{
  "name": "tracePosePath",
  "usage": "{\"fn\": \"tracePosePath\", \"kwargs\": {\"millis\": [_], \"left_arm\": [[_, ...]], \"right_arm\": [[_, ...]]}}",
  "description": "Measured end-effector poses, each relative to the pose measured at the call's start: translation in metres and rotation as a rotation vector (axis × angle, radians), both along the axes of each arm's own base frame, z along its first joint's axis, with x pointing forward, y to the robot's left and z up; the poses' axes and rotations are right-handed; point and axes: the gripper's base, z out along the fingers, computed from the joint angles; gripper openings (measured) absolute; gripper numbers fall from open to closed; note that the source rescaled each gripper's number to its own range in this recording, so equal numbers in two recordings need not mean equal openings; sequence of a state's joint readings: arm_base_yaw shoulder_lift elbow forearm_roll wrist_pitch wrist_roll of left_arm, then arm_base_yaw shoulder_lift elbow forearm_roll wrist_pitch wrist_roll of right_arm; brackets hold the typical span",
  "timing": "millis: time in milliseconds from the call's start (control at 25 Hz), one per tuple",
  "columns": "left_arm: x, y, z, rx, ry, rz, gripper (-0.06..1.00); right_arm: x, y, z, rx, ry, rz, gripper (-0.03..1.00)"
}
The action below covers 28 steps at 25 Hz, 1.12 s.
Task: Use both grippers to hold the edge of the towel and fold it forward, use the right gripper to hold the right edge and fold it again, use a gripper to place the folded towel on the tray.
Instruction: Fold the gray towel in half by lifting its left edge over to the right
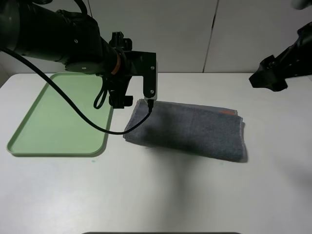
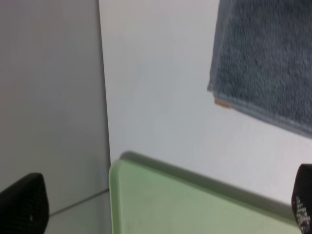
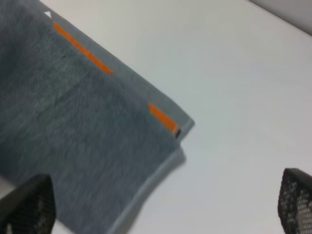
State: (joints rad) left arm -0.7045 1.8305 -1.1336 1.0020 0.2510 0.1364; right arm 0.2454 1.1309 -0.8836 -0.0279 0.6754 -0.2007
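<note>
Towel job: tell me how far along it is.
Done: the first fold, it seems; the towel lies as a doubled strip on the table beside the tray. In hand: nothing; the left gripper and right gripper are both open, off the cloth. Left: fold the right edge over, then move the towel onto the tray.

The black left tool [image 1: 121,101] has an orange ring [image 1: 117,63] behind it and a looping black cable [image 1: 112,132].

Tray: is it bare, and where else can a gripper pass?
The tray is bare. The table is open between the towel and the near edge, and right of the towel. Crowded: the tray-towel gap, under the left gripper.
</note>
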Motion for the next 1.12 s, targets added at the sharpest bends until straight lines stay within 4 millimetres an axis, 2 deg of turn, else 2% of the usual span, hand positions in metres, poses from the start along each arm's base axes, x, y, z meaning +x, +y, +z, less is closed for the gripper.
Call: {"fn": "tracePosePath", "kwargs": {"millis": [200, 360, 720, 1120], "left_arm": [[0.000, -0.001, 0.000, -0.006, -0.001, -0.006, 1.00], [0.000, -0.001, 0.000, -0.006, -0.001, -0.006, 1.00], [0.000, -0.001, 0.000, -0.011, -0.002, -0.011, 1.00], [0.000, -0.002, 0.000, -0.013, -0.002, -0.012, 1.00]], "right_arm": [[-0.039, -0.011, 0.020, 0.019, 0.001, -0.040, 1.00], [-0.073, -0.020, 0.023, 0.046, -0.044, -0.058, 1.00], [-0.136, -0.036, 0.001, 0.144, -0.132, -0.126, 1.00], [-0.187, -0.041, -0.016, 0.310, -0.254, -0.108, 1.00]]}}
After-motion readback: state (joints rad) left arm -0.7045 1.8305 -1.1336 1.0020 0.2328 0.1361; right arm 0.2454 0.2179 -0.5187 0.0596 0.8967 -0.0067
